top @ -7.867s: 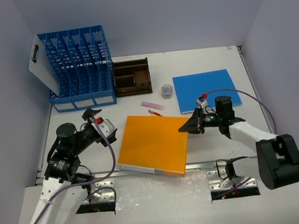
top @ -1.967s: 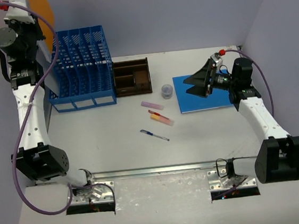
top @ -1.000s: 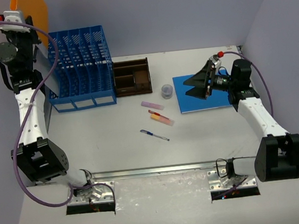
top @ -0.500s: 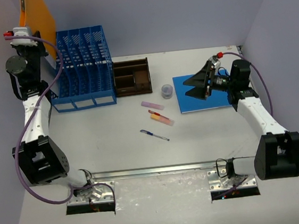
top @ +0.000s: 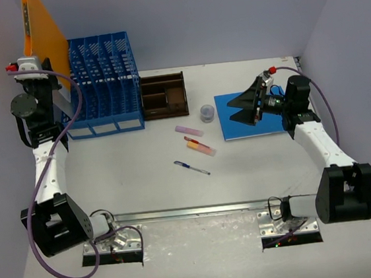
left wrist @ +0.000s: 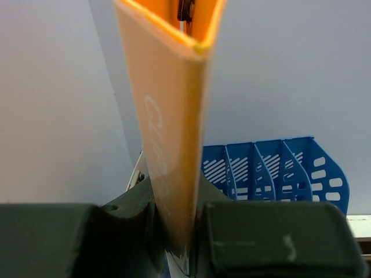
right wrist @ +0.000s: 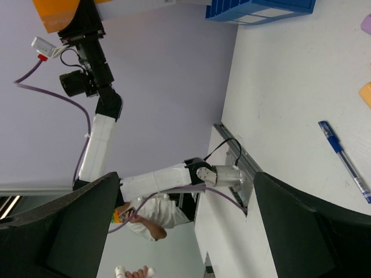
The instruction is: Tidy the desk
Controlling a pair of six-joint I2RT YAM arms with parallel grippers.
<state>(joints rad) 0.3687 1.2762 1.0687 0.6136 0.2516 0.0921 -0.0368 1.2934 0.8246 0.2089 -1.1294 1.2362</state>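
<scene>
Orange folder, flat in the middle of the desk about 8 seconds ago, now stands on edge in the air at the left end of the blue file rack. Over the last 2 seconds the left arm has turned it more edge-on to the slots. The right arm has hardly shifted.

The left gripper is pinched nearly closed on the folder's lower edge; in the wrist view the 2 jaws clamp the thin orange cover between them, with the rack's dividers beyond. The right gripper is spread fully wide and holds nothing, hovering over the blue folder at the right.

The desk spreads out under both arms, its metal rail along the near edge.

By my reading the tidying is only partly done: 1 folder is lifted but not yet slotted. Lying loose are the blue folder, a pen, an orange marker, a pink marker and a small jar, all outside the wooden tray.
</scene>
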